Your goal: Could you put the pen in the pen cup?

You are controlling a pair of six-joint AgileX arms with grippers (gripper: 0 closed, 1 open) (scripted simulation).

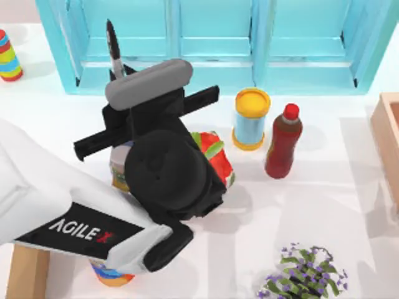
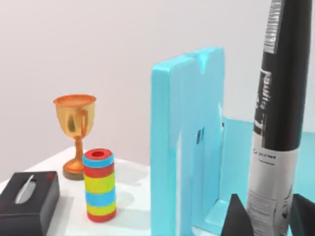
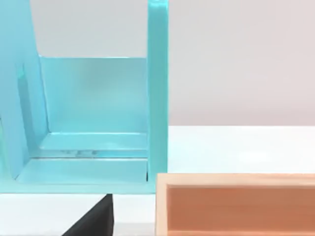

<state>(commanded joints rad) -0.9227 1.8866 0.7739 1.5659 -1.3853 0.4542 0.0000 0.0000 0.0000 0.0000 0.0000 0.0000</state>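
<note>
The big turquoise open-fronted shelf unit (image 1: 218, 43) is standing along the back of the white counter (image 1: 312, 205), and the left arm's black hand (image 2: 268, 216) is hovering in front of its left end. That hand is gripping a black-and-white marker-like pen (image 2: 275, 123) upright between its fingers (image 2: 236, 219). The right hand's state cannot be told.

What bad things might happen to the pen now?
1. The left pincer holds the pen near its lower end, so the tall pen might tilt or slip.
2. The pen stands close to the turquoise shelf and may bump it.
3. The arm hides things beneath it in the top view, so aiming may be hard.
</note>
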